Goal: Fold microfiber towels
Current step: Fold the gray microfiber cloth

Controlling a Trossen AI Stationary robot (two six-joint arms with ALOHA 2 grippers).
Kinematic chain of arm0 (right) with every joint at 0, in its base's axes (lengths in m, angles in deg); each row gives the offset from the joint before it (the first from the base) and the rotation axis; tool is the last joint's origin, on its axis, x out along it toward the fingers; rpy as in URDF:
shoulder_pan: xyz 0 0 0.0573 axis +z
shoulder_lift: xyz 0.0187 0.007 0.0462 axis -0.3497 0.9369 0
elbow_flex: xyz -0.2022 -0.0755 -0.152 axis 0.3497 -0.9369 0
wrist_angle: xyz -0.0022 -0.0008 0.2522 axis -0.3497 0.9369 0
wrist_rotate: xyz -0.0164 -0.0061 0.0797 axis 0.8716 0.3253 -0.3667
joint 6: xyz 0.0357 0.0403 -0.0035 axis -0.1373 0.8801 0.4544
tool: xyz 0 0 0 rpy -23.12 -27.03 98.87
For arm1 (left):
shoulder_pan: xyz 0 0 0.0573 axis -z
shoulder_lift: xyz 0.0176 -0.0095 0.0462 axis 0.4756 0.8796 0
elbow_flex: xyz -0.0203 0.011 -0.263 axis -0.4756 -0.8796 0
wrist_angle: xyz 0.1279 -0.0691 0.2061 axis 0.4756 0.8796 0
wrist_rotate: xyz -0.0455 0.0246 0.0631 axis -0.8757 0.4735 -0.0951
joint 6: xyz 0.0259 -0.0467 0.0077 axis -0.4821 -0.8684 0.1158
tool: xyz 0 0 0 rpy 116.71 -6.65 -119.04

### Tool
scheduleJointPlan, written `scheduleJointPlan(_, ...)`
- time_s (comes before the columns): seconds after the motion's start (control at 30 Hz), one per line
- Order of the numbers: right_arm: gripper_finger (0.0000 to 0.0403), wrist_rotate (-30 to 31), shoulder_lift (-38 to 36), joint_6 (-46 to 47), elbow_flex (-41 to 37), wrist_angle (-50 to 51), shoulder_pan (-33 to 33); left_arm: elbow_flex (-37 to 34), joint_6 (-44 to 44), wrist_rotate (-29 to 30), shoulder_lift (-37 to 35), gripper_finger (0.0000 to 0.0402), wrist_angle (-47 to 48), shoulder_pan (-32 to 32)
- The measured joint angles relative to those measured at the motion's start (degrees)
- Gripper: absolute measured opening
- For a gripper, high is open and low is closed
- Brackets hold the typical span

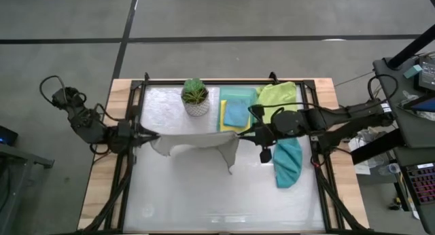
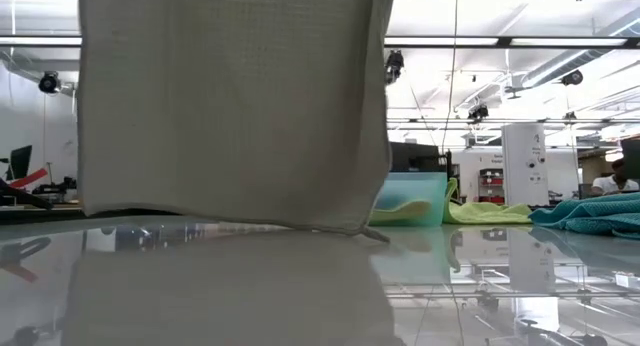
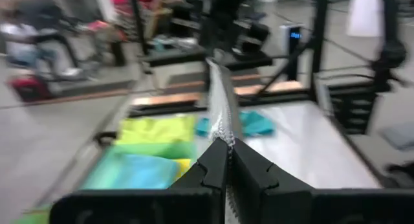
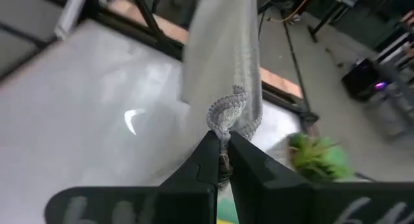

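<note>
A pale grey towel [image 1: 197, 145] hangs spread between my two grippers over the middle of the table. In the low view the towel [image 2: 230, 106] is a flat sheet, and its lower hem [image 2: 330, 227] comes down to the table top. My left gripper [image 1: 151, 135] is shut on its left upper corner. My right gripper [image 1: 243, 133] is shut on its right upper corner. A teal towel [image 1: 287, 161] lies on the table at the right. A lime green towel [image 1: 279, 96] lies at the back right. A light blue towel [image 1: 236, 114] rests on a yellow one [image 1: 223, 117]. My left gripper pinches the grey towel's upper left corner [image 3: 224, 128] between its two fingers, coming in about level from the table's left. The upper edge runs taut away from the fingers. My right gripper pinches the bunched upper right corner [image 4: 226, 114] between its two fingers, coming in from the table's right and slanting slightly down. The cloth hangs below both.
A small potted plant [image 1: 196, 97] stands at the back centre. A mint-green tray [image 1: 239, 94] beside it holds the blue and yellow towels. The table's black frame [image 1: 136, 113] runs along both sides. The near half of the table top [image 1: 204, 201] is bare except for the teal towel at the right.
</note>
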Motion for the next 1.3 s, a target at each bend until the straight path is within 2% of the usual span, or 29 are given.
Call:
scheduleJointPlan(0.1,0.0013,0.13,0.31,-4.77,0.85,1.14,-2.39,0.68,3.27,4.25,-2.22,0.0000,0.02,-0.02)
scheduleJointPlan(0.23,0.0013,1.19,0.85,-5.53,2.52,1.47,-5.21,1.15,5.71,5.73,-5.71,0.0000,-0.01,-0.02)
scheduleJointPlan(0.3,0.0013,1.21,0.84,-4.22,3.91,3.05,-5.47,1.00,4.98,4.86,-6.94,0.0000,-0.08,0.00)
scheduleJointPlan(0.4,0.0013,0.27,0.81,-0.32,6.36,6.77,-5.12,-0.85,3.82,-0.45,-8.23,0.0000,-0.01,0.00)
scheduleJointPlan(0.5,0.0013,-6.13,0.83,5.36,7.11,11.29,-5.11,-3.51,3.64,-4.69,-8.06,0.0001,0.04,0.02)
scheduleJointPlan(0.7,0.0013,-28.50,0.85,17.21,3.55,15.27,-5.01,-9.42,-4.41,-11.48,-3.79,0.0001,-3.02,0.08)
scheduleJointPlan(0.73,0.0013,-30.66,0.87,19.18,2.44,15.18,-4.80,-10.52,-5.60,-12.76,-2.94,0.0001,-4.63,0.09)
scheduleJointPlan(0.8,0.0013,-31.25,0.87,22.71,-0.27,14.59,-3.67,-12.92,-8.41,-13.90,-1.58,0.0001,-6.10,0.07)
scheduleJointPlan(0.93,0.0013,-31.38,0.90,27.48,-7.75,10.45,-1.29,-17.49,-13.73,-14.71,4.96,0.0000,-14.45,0.04)
scheduleJointPlan(1.03,0.0013,-31.61,0.92,31.20,-13.66,7.43,-0.17,-21.36,-14.19,-14.16,11.74,0.0000,-22.65,0.00)
scheduleJointPlan(1.1,0.0013,-31.45,0.92,34.51,-17.51,4.91,0.14,-23.90,-14.15,-12.83,16.95,0.0000,-28.27,0.03)
scheduleJointPlan(1.2,0.0013,-30.87,0.94,39.14,-22.35,-0.49,0.10,-25.56,-13.71,-7.27,24.60,0.0000,-37.63,-0.55)
scheduleJointPlan(1.3,0.0013,-30.12,0.94,39.11,-25.70,-7.39,-0.46,-26.78,-13.75,-4.70,32.58,0.0000,-42.34,-2.31)
